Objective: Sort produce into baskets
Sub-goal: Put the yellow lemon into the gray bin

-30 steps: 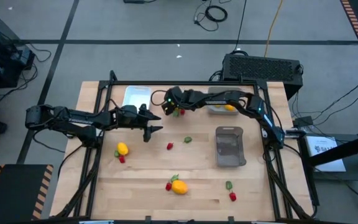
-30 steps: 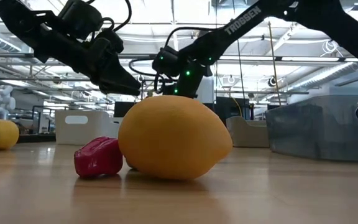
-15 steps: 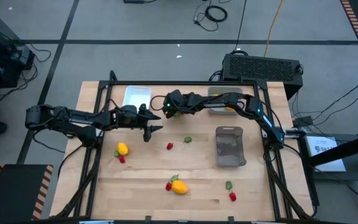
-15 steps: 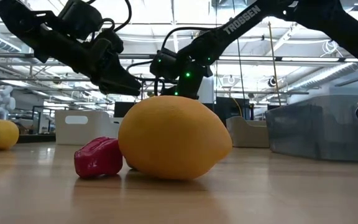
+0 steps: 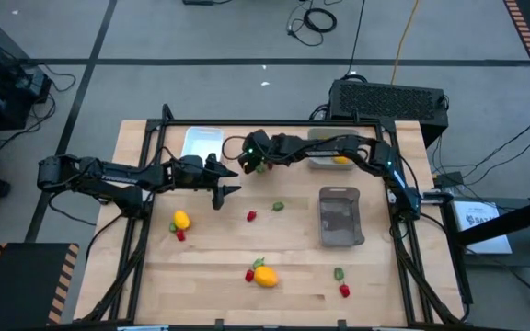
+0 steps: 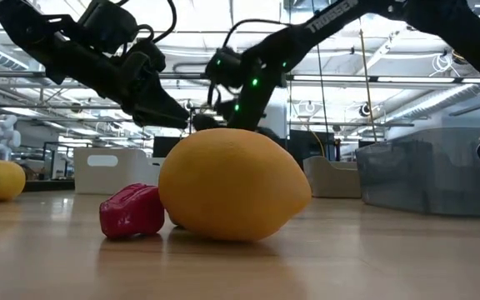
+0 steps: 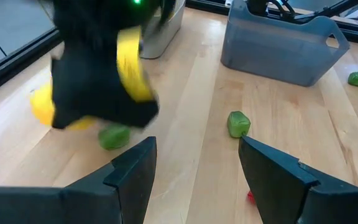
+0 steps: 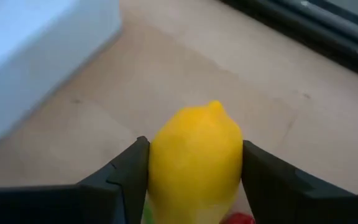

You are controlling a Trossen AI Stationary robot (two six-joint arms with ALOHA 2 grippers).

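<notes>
My right gripper (image 5: 249, 158) is over the far middle of the table, next to the white tray (image 5: 201, 142), and is shut on a yellow lemon (image 8: 194, 165). A green piece (image 7: 114, 135) and a red piece (image 8: 241, 219) lie on the table under it. My left gripper (image 5: 225, 190) hangs open and empty just left of it, over bare wood (image 7: 197, 146). A pale grey tray (image 5: 325, 147) at the far right holds one lemon (image 5: 339, 159). A darker grey tray (image 5: 340, 216) stands on the right. My right gripper pinches the lemon by its two opposite sides (image 8: 157, 168) between the two fingers, with the nippled end (image 8: 214, 107) pointing forward past the fingertips. The lemon is lifted clear of the table, over the green and red pieces.
Loose on the table: a lemon (image 5: 181, 220) with a red piece (image 5: 180, 234) at the left, a red piece (image 5: 251, 216) and a green piece (image 5: 278, 206) in the middle, a lemon (image 5: 265, 275) and a red piece (image 5: 249, 274) near the front, and a green piece (image 5: 339, 273) and a red piece (image 5: 345, 291) at the front right.
My right gripper has risen a little with the lemon; the low view shows it higher than half a second ago.
</notes>
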